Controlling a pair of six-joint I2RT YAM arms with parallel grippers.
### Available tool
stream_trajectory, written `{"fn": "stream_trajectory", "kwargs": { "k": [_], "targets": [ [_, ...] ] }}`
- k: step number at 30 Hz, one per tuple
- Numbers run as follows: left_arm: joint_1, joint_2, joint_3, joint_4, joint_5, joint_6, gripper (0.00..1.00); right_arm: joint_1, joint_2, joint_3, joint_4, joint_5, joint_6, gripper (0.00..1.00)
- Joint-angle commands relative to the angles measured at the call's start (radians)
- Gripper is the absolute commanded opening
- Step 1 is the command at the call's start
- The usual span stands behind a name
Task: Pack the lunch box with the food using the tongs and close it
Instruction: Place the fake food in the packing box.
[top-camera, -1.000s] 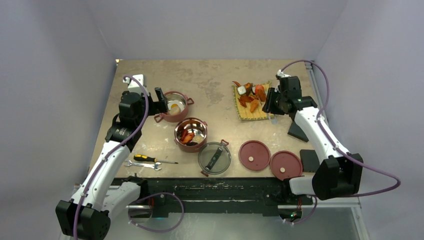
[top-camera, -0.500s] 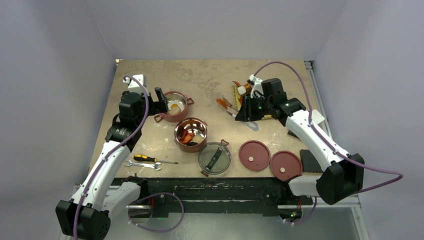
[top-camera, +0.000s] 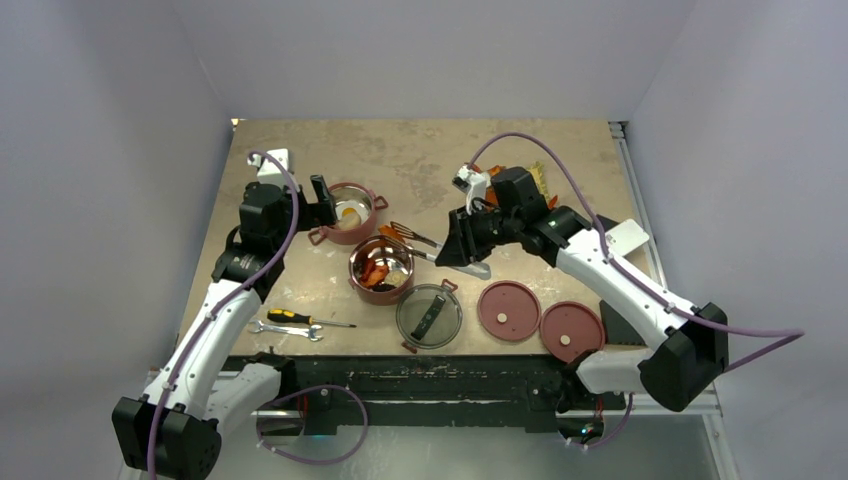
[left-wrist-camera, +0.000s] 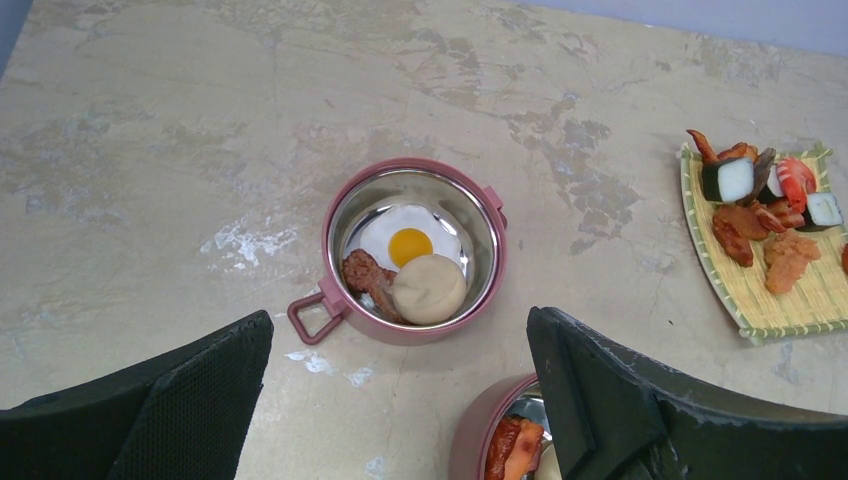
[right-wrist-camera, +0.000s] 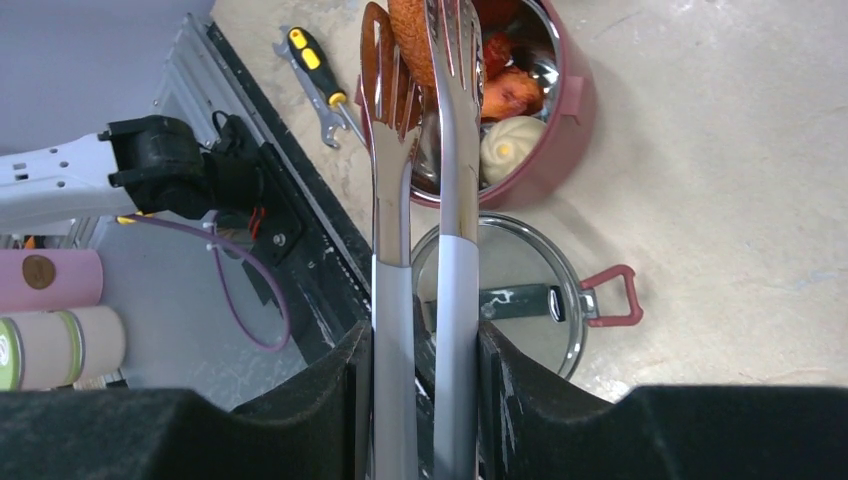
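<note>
Seen from above, a tan desk (top-camera: 420, 160) with two robot arms. The right fingers (top-camera: 462, 243) are closed on the handle end of long silver tongs (right-wrist-camera: 440, 200), which reach out level over the near red bowl (top-camera: 352, 262). The tong tips pinch an orange food piece (right-wrist-camera: 410, 30) above that bowl's rim; inside it lie red and orange chunks and a pale bun (right-wrist-camera: 512, 145). The left fingers (top-camera: 320, 192) are spread wide, holding nothing, high above the level of the far red bowl (left-wrist-camera: 400, 330), which holds a fried egg (left-wrist-camera: 405, 240), a beige bun (left-wrist-camera: 428, 288) and a brown piece (left-wrist-camera: 365, 272). More food sits on a yellow mat (left-wrist-camera: 760, 300) at the far right. A see-through lid (top-camera: 429, 316) and two red disc lids (top-camera: 509, 310) (top-camera: 571, 330) lie along the near edge, off the bowls, with a screwdriver (top-camera: 295, 318) and wrench (top-camera: 285, 329) at near left.
</note>
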Motion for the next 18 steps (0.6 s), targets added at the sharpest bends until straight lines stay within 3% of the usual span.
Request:
{"fn": "stream_trajectory", "kwargs": {
  "k": [1,18],
  "targets": [
    [-0.004,0.001,0.008,0.030,-0.004,-0.005,0.99,0.038,0.004,0.002,0.088,-0.052,0.006,0.10],
    [-0.004,0.001,0.009,0.028,-0.012,-0.003,0.99,0.097,0.115,-0.025,0.161,-0.037,0.000,0.25]
  ]
}}
